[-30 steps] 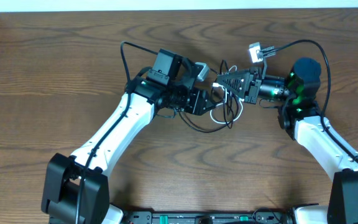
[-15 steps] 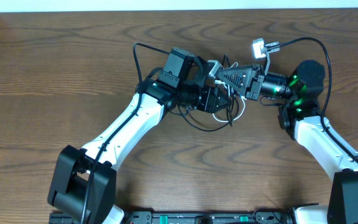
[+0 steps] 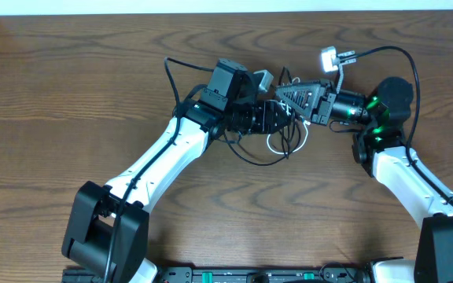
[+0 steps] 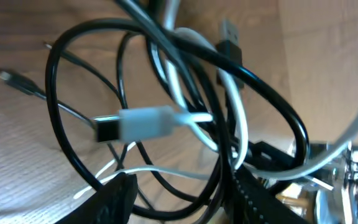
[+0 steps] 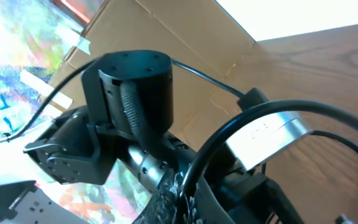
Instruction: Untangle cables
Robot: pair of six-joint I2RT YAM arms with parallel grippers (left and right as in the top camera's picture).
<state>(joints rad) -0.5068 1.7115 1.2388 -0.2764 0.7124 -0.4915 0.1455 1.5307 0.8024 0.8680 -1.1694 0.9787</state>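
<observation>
My arms reach inward and meet over the tabletop (image 3: 69, 94), wrists nearly nose to nose. My right claw (image 3: 281, 93) is clenched on a black strand of the cables (image 3: 286, 146) (a knotted bunch between both claws). My left claw (image 3: 284, 118) straddles them, and I cannot tell whether it grips.

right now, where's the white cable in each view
overhead: the white cable is a pale loop just right of centre.
left wrist: mid-frame, its white plug pointing left, threaded through black cords.
right wrist: cannot be made out here.
landmark: the black cable loop around it, seen in all three views.
</observation>
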